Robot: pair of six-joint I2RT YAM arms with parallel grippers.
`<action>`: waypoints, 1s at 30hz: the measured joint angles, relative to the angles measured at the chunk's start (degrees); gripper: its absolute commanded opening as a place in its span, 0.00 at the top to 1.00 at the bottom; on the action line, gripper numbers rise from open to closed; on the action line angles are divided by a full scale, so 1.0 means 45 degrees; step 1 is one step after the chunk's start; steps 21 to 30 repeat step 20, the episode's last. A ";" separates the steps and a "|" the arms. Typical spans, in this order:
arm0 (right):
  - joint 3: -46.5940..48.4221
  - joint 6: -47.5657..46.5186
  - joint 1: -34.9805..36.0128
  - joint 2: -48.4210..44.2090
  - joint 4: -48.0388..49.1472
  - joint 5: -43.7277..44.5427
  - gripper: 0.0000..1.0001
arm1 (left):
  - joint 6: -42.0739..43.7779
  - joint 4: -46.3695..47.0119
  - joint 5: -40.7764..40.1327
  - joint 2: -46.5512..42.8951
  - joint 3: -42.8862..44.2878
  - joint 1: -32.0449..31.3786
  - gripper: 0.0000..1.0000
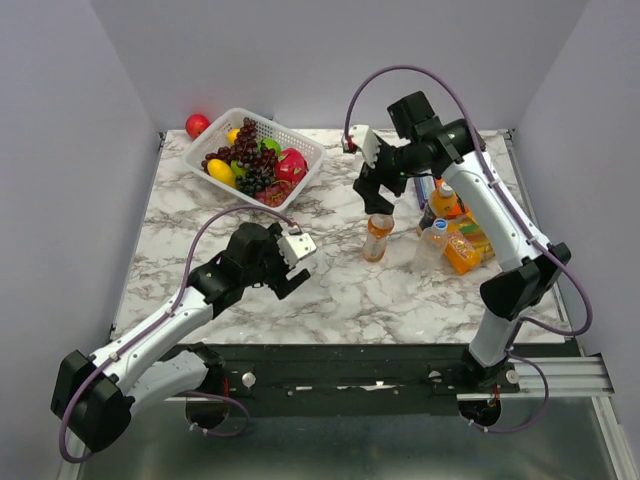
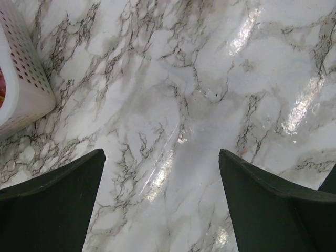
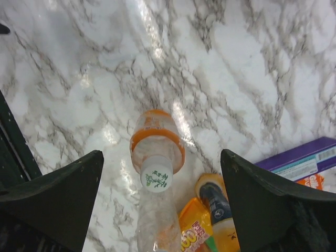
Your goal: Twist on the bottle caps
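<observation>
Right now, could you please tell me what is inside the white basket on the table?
The white basket holds dark grapes, a yellow fruit, a red-pink fruit and something green. Whatever lies beneath them is covered.

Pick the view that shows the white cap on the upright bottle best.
Right wrist: it looks down onto the white cap, green print visible, atop the bottle. Top external shows only a tiny speck on that bottle; left wrist shows none of it.
</observation>
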 measured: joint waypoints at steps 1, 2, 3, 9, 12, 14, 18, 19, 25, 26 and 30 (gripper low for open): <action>0.0155 0.0238 0.0000 -0.0121 0.0253 -0.0228 0.01 | -0.0063 0.0078 0.0000 -0.0024 -0.0005 0.0029 0.01; 0.0204 0.0447 0.0000 -0.0306 0.0510 -0.0389 0.00 | -0.0155 0.0180 -0.0010 -0.0068 -0.0010 0.0087 0.01; 0.0194 0.0670 0.0000 -0.0529 0.0835 -0.0534 0.00 | -0.0296 0.0301 -0.0019 -0.0112 -0.0010 0.0160 0.01; -0.1656 0.3186 0.0000 -0.3152 0.4197 0.0189 0.00 | -0.1302 0.0937 -0.0340 -0.0121 0.0029 0.1005 0.01; -0.2142 0.4658 0.0024 -0.3895 0.5396 0.1933 0.00 | -0.1773 0.1166 -0.0646 0.0010 0.0257 0.1574 0.01; -0.2234 0.5396 0.0019 -0.3925 0.5965 0.3109 0.00 | -0.1996 0.1345 -0.0884 0.0112 0.0486 0.1967 0.01; -0.3361 0.6159 0.0019 -0.4002 0.6936 0.5440 0.00 | -0.2463 0.1792 -0.1477 0.0418 0.1039 0.2637 0.01; -0.3662 0.6198 0.0010 -0.4022 0.7062 0.5897 0.00 | -0.2705 0.1860 -0.1705 0.0568 0.1258 0.2832 0.01; -0.3978 0.6246 0.0010 -0.4046 0.7169 0.6392 0.00 | -0.2890 0.1948 -0.1855 0.0699 0.1443 0.2968 0.01; -0.3978 0.6246 0.0010 -0.4046 0.7169 0.6392 0.00 | -0.2890 0.1948 -0.1855 0.0699 0.1443 0.2968 0.01; -0.3978 0.6246 0.0010 -0.4046 0.7169 0.6392 0.00 | -0.2890 0.1948 -0.1855 0.0699 0.1443 0.2968 0.01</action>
